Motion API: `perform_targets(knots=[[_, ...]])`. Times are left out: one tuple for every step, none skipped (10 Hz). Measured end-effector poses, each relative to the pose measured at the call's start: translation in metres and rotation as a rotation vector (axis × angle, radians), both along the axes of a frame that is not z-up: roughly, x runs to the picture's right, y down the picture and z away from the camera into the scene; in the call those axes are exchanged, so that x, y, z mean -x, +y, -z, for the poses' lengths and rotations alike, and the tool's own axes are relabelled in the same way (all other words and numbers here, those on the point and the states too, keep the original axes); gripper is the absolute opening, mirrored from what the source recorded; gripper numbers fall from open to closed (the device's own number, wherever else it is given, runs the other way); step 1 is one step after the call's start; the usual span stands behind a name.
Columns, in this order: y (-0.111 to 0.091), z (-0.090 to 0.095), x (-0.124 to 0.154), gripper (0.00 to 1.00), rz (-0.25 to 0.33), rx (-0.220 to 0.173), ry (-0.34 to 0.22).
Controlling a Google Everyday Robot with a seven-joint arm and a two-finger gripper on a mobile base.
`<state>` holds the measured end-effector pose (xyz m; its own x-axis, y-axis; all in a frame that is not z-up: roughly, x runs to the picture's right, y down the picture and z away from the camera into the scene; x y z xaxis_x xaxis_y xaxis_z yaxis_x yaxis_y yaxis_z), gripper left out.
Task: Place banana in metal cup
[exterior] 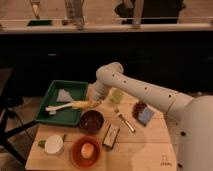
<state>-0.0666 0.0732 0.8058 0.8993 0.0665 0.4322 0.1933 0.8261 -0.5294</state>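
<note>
Camera view: the claw (pixel 94 102) sits just left of the frame's center, at the end of the white arm (pixel 145 92) that reaches in from the right edge. It hangs at the right rim of the green tray (pixel 47 112), right where the yellow banana (pixel 82 104) ends. How wide it stands cannot be told, and whether it grips the banana cannot be told either — the 2 meet in 1 blurred patch.

The banana lies nearly level across the tray's right edge, its left end meeting a pale, long utensil (pixel 57 107) that rests inside the tray. A light crumpled piece (pixel 64 95) lies further back in the tray.

Just below the claw stands a dark round bowl (pixel 92 121) on the wooden tabletop (pixel 145 150). To the right of the claw, partly behind the arm, is a pale green cup (pixel 116 96). A fork (pixel 123 120) lies slanted right of the bowl, and beyond it a dark bag with a blue patch (pixel 143 113).

Lower in the frame — near the tabletop's front edge — sit an orange bowl (pixel 86 152) with a pale round object in it, a white cup (pixel 53 144) to its left, and a small dark packet (pixel 111 136) to its upper right.
</note>
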Motion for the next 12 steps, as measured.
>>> perform_targets(knots=[[-0.004,-0.003,-0.002,0.0,-0.009,-0.003,0.008],[-0.008,-0.007,-0.005,0.0,-0.02,-0.007,0.019],[-0.012,-0.009,-0.008,0.0,-0.03,-0.013,0.028],[-0.014,-0.011,-0.009,0.0,-0.035,-0.017,0.034],[-0.019,-0.012,-0.01,0.0,-0.041,-0.026,0.039],[-0.028,-0.015,-0.013,0.0,-0.05,-0.037,0.049],[-0.031,-0.017,-0.014,0.0,-0.052,-0.04,0.053],[-0.034,-0.019,-0.014,0.0,-0.053,-0.042,0.054],[-0.038,-0.022,-0.015,0.0,-0.054,-0.046,0.055],[-0.046,-0.026,-0.017,0.0,-0.054,-0.051,0.056],[-0.052,-0.03,-0.018,0.0,-0.054,-0.054,0.056],[-0.059,-0.034,-0.018,0.0,-0.054,-0.058,0.056]])
